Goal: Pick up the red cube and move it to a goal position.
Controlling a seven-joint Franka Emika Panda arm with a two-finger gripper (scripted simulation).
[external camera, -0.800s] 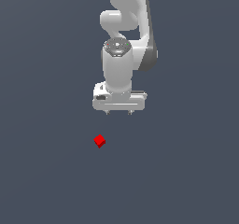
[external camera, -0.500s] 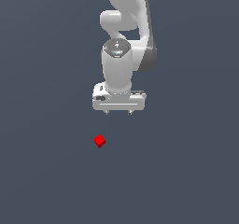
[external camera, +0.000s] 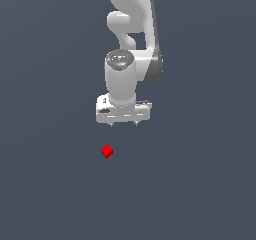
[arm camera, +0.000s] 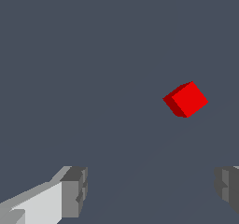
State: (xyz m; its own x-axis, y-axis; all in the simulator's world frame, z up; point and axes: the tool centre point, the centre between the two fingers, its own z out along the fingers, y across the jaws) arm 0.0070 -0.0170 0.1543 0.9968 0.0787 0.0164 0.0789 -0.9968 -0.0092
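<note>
The red cube [external camera: 106, 151] sits alone on the grey counter [external camera: 45, 184], lower centre of the exterior frame, corner-on. Up and right of it hangs the white claw [external camera: 123, 123], fingers spread, holding nothing. Judged: approach step; next, align over the cube and descend.

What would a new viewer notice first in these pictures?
The red cube stands out, alone on the plain dark floor. The white arm hangs above it, its hand open and apart from the cube, which lies slightly toward the exterior view's left of the hand.
</note>
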